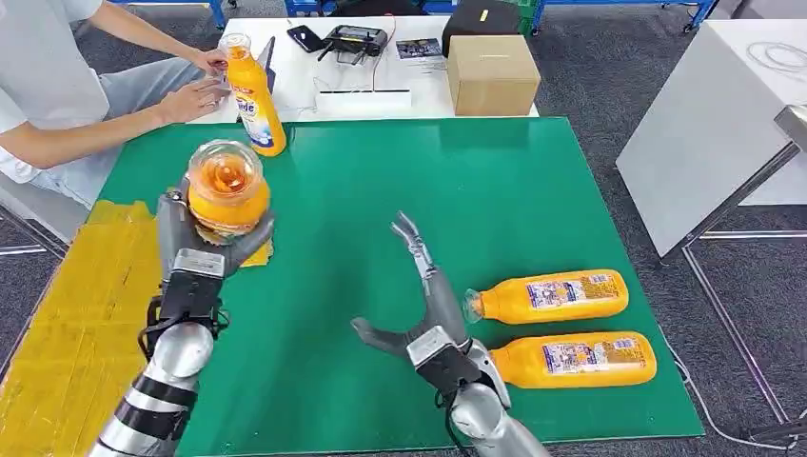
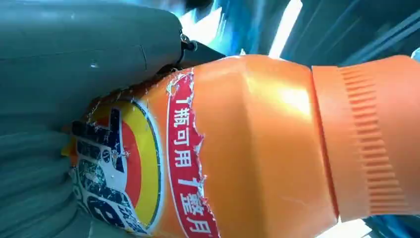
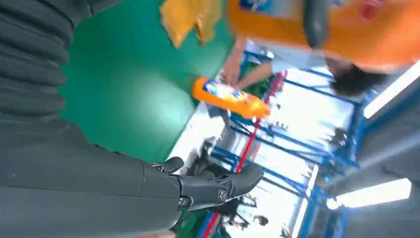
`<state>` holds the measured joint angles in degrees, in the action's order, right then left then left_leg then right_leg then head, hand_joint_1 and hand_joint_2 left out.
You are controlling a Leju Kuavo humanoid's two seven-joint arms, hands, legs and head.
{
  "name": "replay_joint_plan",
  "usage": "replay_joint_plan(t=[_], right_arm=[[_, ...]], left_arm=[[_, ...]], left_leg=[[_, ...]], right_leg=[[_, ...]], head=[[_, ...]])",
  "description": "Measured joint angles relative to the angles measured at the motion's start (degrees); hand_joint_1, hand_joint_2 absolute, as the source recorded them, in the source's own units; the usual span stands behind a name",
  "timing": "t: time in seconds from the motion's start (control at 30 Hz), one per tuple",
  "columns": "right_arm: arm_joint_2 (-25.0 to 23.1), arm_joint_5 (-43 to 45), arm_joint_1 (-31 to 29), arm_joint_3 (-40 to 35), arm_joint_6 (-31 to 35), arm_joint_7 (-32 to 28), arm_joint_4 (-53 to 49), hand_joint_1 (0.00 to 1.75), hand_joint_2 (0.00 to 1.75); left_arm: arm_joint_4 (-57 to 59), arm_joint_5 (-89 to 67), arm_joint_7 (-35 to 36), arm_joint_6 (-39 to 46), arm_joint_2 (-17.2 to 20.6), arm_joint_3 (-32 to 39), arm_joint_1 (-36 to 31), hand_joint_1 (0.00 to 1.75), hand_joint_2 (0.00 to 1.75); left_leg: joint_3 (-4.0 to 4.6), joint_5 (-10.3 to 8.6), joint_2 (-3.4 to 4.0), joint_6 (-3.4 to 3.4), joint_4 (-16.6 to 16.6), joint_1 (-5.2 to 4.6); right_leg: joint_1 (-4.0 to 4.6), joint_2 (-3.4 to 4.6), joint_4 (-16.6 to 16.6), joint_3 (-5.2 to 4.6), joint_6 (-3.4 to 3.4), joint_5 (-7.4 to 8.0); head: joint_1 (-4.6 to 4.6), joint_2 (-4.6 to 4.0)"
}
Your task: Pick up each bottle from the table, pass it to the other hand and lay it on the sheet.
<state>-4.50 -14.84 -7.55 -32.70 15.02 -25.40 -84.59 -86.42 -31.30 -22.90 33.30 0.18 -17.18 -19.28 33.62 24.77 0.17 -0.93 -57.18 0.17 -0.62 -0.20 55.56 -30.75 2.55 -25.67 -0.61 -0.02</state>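
Left hand (image 1: 205,243) wrapped around an orange bottle (image 1: 226,188), held up off the green sheet (image 1: 381,209), seen nearly end-on from the head view with the clear round end facing the camera. In the left wrist view same bottle (image 2: 257,148) close up: orange body, ribbed orange cap, torn red and yellow label with Chinese print, grey thumb (image 2: 89,44) pressed along one side. Held over the left edge of the sheet, just beside the yellow taped patch (image 1: 86,314) on the table.

Right hand (image 1: 419,305) holding nothing, fingers spread, thumb out to the side, fingers pointing up and away from the robot, hovering over the middle of the sheet. In the right wrist view dark fingers (image 3: 218,186) stretched out, nothing between them.

Just right of the right hand, two orange bottles lying flat on the sheet, caps toward the hand, one behind the other: far one (image 1: 552,295), near one (image 1: 571,360), close together, apart from the hand. Labels face up.

Fourth orange bottle (image 1: 255,95) standing upright at the far left edge of the sheet, a seated person's hand (image 1: 195,95) at it; blurred in the right wrist view (image 3: 230,96).

Behind the sheet, white table (image 1: 295,86) with cardboard box (image 1: 492,74), black box (image 1: 481,19), phone (image 1: 306,38), controller-like device (image 1: 354,40).
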Motion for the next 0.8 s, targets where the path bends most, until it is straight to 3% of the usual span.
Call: replay_joint_plan(t=[0.13, 0.3, 0.5, 0.8], right_arm=[[0.92, 1.53, 2.51, 2.49, 0.74, -0.88, -5.66, 0.0, 1.75], [1.55, 2.38, 5.13, 6.51, 2.67, -1.6, -12.5, 0.0, 1.75], [1.62, 1.2, 6.43, 10.03, 4.94, -2.05, -17.59, 0.0, 1.75], [1.57, 1.22, 6.88, 11.34, 5.62, -2.05, -19.47, 0.0, 1.75]], left_arm=[[4.11, -24.64, 9.67, 1.26, 3.04, 1.79, -4.03, 1.75, 1.75], [15.02, -42.37, 18.73, -11.45, 9.01, 1.2, -12.18, 1.75, 1.75], [27.61, -46.6, 21.96, -24.32, 13.35, -1.99, -20.74, 1.75, 1.75], [39.74, -44.52, 22.2, -32.73, 15.3, -5.51, -26.99, 1.75, 1.75]], left_leg=[[-0.01, 0.0, 0.01, 0.0, 0.0, 0.0], [-0.02, -0.01, 0.18, 0.01, 0.0, 0.01], [0.01, -0.02, 0.24, 0.02, 0.0, 0.01], [0.06, -0.01, 0.27, 0.01, 0.0, 0.0]], right_leg=[[0.0, 0.01, 0.0, -0.01, 0.0, 0.0], [0.01, 0.1, 0.03, -0.04, -0.01, 0.02], [0.01, 0.12, 0.05, -0.06, 0.0, 0.01], [0.01, 0.14, 0.05, -0.1, 0.0, 0.02]], head=[[0.0, 0.0], [0.02, 0.0], [0.02, 0.0], [0.02, 0.0]])
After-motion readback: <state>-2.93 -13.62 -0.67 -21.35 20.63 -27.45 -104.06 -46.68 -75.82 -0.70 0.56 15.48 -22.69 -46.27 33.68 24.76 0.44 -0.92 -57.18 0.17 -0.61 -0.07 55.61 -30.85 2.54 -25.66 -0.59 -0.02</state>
